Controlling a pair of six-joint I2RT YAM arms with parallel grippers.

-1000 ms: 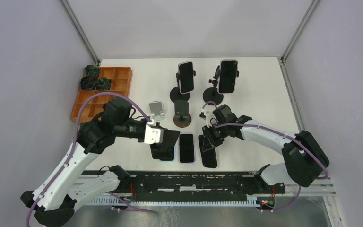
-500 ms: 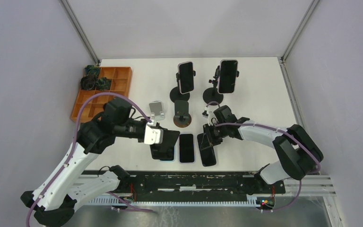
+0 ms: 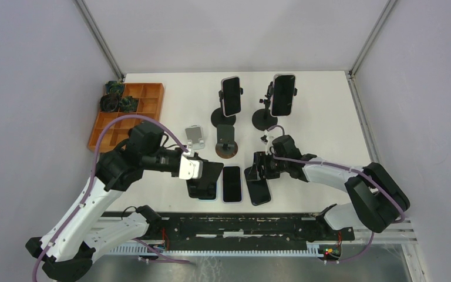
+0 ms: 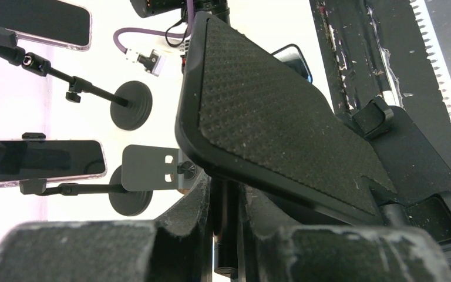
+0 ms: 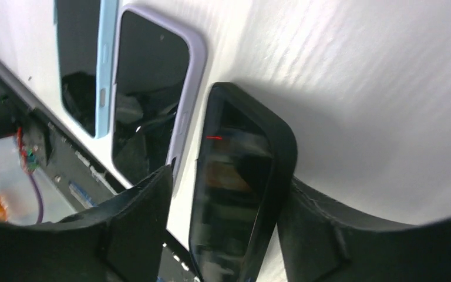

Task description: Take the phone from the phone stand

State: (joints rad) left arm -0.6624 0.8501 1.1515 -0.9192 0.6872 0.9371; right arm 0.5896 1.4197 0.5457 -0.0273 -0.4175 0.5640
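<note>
My left gripper [image 3: 195,168] is shut on the stem [image 4: 226,235] of a black phone stand; its textured plate [image 4: 270,117] carries no phone and tilts over the near table. A black phone [image 3: 259,187] lies flat near the front edge. My right gripper [image 3: 262,169] stands open astride the phone's far end. In the right wrist view the black phone [image 5: 241,176] sits between the fingers [image 5: 129,217], with a gap on its left side. A lilac-cased phone [image 3: 231,183] and a light-blue-cased phone [image 5: 82,59] lie to its left.
Two phones [image 3: 231,96] [image 3: 283,94] stay clamped on black stands at the back. An empty stand with a grey plate [image 3: 225,140] and a small white stand [image 3: 194,135] sit mid-table. An orange compartment tray [image 3: 129,111] is at the left. The black rail [image 3: 241,226] runs along the front.
My right gripper has opened and let go of the black phone, which now lies on the table. The right wrist shifted slightly right. The left arm has not moved.
</note>
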